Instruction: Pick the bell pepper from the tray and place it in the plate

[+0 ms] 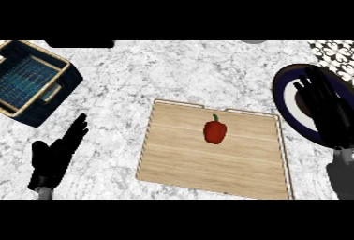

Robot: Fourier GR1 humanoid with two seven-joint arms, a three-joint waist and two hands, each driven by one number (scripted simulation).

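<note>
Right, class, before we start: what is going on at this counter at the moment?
Nothing is being held yet. A red bell pepper lies on the wooden tray in the middle of the counter, untouched. The right hand is open, its fingers straight, and shows over the dark plate at the right edge. The left hand rests open at the lower left. A blue basket sits at the upper left. The pepper has not yet been picked up.

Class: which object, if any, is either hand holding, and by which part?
Nothing is held. The bell pepper lies untouched on the tray; left hand and right hand are open.
</note>
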